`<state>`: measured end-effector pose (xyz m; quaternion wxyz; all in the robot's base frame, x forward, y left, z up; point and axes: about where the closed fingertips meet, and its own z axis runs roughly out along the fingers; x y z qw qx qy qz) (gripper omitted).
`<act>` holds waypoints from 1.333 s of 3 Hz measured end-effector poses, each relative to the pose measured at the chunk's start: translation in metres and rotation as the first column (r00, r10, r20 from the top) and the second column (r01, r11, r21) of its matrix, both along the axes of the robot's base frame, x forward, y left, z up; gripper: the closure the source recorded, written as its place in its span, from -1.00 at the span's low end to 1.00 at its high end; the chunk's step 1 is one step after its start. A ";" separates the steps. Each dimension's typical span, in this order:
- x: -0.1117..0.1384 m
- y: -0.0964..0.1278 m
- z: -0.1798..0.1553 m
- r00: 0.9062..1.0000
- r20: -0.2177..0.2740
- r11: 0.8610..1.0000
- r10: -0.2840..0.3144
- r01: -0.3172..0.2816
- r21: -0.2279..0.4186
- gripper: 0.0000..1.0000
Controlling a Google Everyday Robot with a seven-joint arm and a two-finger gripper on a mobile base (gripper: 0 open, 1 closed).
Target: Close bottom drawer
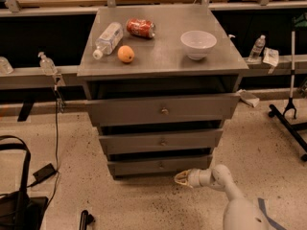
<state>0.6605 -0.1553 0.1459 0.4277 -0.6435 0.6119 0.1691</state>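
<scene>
The bottom drawer [144, 166] is the slimmest grey front at the foot of the cabinet, with a small brass knob [161, 165] at its centre. A dark gap shows above its panel. My gripper [180, 178] is low over the floor, pointing left, just in front of the right part of that drawer front. It appears slightly apart from the panel, and it holds nothing that I can see. My white arm [225, 186] runs back from it to the lower right.
Above are a medium drawer [160, 142] and a wide top drawer [163, 110], which stands furthest out. The cabinet top [163, 56] carries a water bottle [107, 39], a red can [140, 28], an orange [125, 54] and a white bowl [198, 44]. A black bag [19, 205] lies on the floor at left, and a stand base [288, 123] is at right.
</scene>
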 end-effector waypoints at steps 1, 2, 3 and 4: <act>-0.031 -0.021 0.006 0.995 -0.104 1.000 -0.002 0.006 0.031 0.56; -0.028 -0.014 0.003 0.996 -0.092 1.000 0.001 0.001 0.028 -0.06; -0.030 -0.011 0.002 0.995 -0.096 1.000 0.005 -0.003 0.031 -0.53; -0.031 -0.008 0.001 0.995 -0.099 0.999 0.009 -0.006 0.033 -0.97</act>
